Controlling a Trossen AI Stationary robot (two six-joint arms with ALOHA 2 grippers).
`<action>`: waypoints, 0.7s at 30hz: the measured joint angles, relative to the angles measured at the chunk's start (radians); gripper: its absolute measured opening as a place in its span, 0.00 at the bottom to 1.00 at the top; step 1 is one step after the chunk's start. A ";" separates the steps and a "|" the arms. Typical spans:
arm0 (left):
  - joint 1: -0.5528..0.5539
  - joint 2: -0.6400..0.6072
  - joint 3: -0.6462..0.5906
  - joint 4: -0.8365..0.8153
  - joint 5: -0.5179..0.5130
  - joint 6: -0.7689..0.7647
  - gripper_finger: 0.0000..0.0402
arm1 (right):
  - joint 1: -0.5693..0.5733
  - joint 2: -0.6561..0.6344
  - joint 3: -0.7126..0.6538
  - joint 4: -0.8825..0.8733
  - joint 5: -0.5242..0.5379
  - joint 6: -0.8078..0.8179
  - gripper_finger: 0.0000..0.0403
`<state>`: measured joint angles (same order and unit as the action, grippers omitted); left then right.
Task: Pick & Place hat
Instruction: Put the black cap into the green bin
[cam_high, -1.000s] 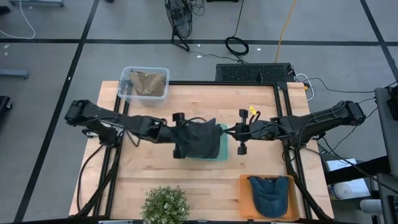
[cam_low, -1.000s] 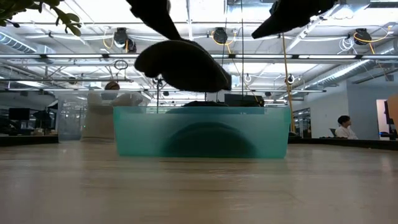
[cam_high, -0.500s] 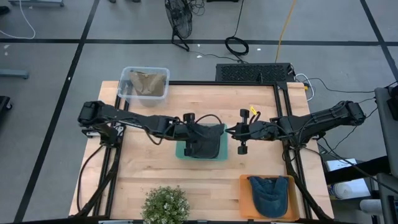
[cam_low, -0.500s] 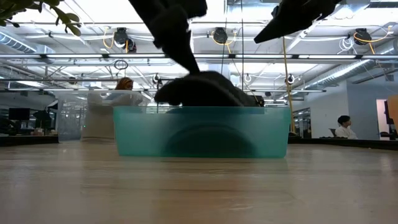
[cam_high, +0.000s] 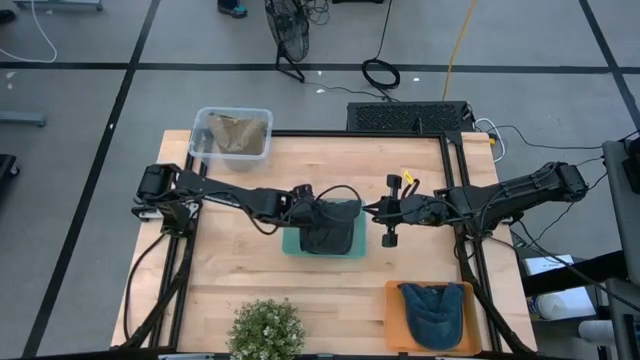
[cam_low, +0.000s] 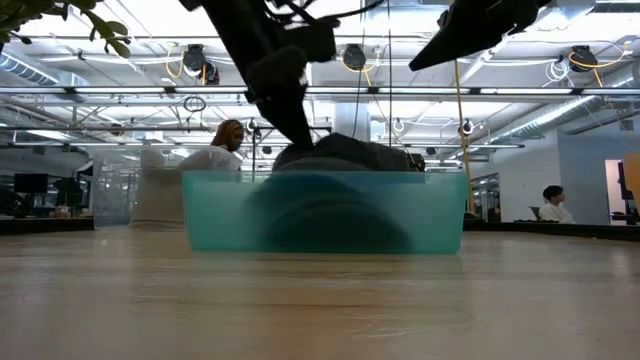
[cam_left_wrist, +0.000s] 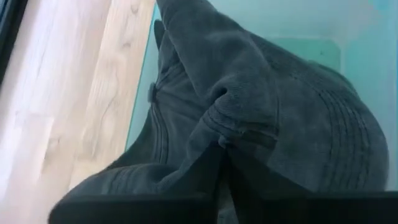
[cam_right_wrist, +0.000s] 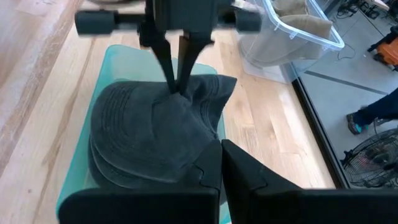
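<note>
Dark corduroy cap in the teal bin

The left gripper (cam_right_wrist: 177, 84) pinches the cap (cam_high: 327, 226) inside the teal bin (cam_high: 291, 243) at counter centre; the right gripper (cam_high: 381, 212) waits beside it, fingers pressed together.

Two matte-black jointed arms with slim two-finger grippers

Each arm is a chain of dark, rounded links; the left arm (cam_high: 215, 196) enters from 9 o'clock in the high view and the right arm (cam_high: 500, 195) from 3 o'clock. A thin black cable loops above the left gripper (cam_high: 312, 212). The right gripper (cam_high: 378, 212) carries a black crossbar with knobbed ends and a small yellow tag at 1 o'clock. Its fingers (cam_right_wrist: 208, 171) are flat, angular, dark wedges. The left fingers (cam_right_wrist: 169, 62) are narrow tapering blades under a similar bar.
</note>
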<state>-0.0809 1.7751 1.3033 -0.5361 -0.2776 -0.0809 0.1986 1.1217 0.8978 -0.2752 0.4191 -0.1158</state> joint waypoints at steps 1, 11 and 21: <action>-0.003 -0.010 0.000 -0.015 -0.009 -0.004 0.08 | 0.000 0.000 0.000 0.000 0.000 0.000 0.00; -0.027 -0.115 0.000 0.002 -0.036 -0.103 0.04 | 0.000 0.000 -0.001 0.002 -0.001 0.000 0.00; -0.044 -0.093 -0.001 0.037 -0.040 -0.152 0.04 | 0.000 0.000 -0.001 0.001 -0.001 0.018 0.00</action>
<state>-0.1246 1.6826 1.3025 -0.4992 -0.3172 -0.2331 0.1986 1.1217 0.8970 -0.2745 0.4183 -0.0975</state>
